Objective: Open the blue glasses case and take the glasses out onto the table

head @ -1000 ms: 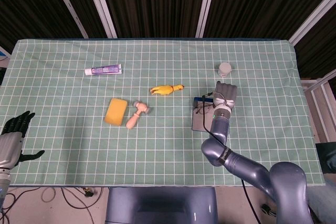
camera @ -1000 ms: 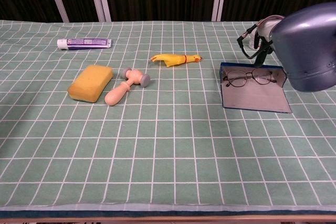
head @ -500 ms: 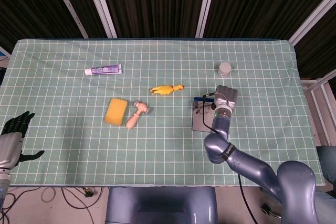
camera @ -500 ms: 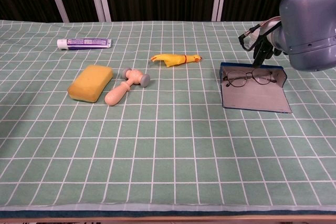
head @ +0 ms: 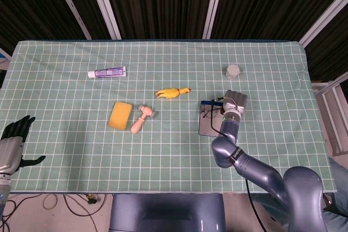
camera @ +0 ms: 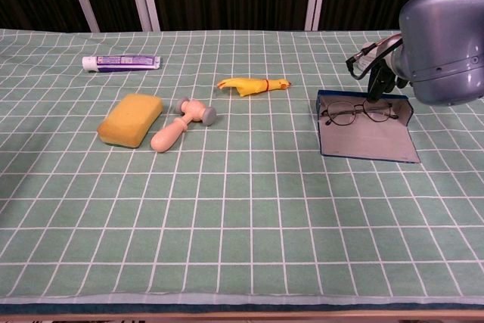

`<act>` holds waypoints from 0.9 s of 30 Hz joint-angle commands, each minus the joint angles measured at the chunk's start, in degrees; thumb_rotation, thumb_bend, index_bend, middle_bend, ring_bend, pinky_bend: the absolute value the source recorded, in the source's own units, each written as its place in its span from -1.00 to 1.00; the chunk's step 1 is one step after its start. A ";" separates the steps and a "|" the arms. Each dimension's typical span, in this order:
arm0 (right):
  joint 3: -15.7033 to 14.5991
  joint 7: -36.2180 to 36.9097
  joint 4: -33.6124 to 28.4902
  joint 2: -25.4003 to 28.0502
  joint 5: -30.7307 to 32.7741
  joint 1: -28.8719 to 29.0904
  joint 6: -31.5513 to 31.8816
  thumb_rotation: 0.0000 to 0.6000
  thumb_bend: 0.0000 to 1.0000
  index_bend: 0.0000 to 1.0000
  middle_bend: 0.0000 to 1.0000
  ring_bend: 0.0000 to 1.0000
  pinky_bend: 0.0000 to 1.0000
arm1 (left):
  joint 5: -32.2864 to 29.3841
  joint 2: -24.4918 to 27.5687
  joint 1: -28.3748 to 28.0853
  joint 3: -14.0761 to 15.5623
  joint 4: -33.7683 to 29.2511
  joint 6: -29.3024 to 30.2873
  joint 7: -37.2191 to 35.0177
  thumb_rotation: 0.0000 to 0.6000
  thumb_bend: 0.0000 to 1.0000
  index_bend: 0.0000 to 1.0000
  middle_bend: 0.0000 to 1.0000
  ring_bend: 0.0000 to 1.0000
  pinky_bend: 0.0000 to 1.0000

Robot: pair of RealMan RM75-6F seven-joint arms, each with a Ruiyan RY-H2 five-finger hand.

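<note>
The blue glasses case (camera: 366, 135) is seen lying open and flat on the worktop (camera: 242, 209), right of centre, with the glasses (camera: 355, 112) resting inside along its far edge. The right hand (head: 235, 103) is held over the far right end of the case; in the chest view dark fingers (camera: 376, 85) are seen reaching down toward the right lens, but whether the frame is touched or pinched cannot be told, since the forearm hides most of the hand. The left hand (head: 13, 140) is held over the near left corner of the worktop, its fingers spread and nothing in them.

Compared with a second ago, the right hand has been lowered and drawn slightly nearer the glasses, while the case, glasses and left hand are unchanged.

Elsewhere on the green checked cloth are found a toothpaste tube (head: 107, 72), a yellow sponge (head: 120, 114), a toy hammer (head: 142, 118), a yellow rubber chicken (head: 173, 92) and a small grey cup (head: 233, 71).
</note>
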 commanded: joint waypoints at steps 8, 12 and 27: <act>0.00 -0.09 0.69 -0.50 0.63 0.33 0.00 1.00 -0.05 -0.15 0.90 1.00 1.00 | -0.13 0.09 0.09 -0.05 -0.18 0.13 -0.07 1.00 -1.00 -1.00 -1.00 -1.00 -1.00; -0.16 -0.05 0.74 -0.54 0.64 0.23 -0.07 1.00 -0.05 -0.14 0.90 1.00 1.00 | -0.11 0.10 0.05 -0.02 -0.19 0.08 0.03 1.00 -1.00 -1.00 -1.00 -1.00 -1.00; -0.25 0.52 1.47 -1.16 0.45 0.40 -0.56 1.00 0.00 -0.07 0.90 1.00 1.00 | -0.46 0.23 0.09 -0.09 -0.39 -0.01 -0.08 1.00 -1.00 -1.00 -1.00 -1.00 -1.00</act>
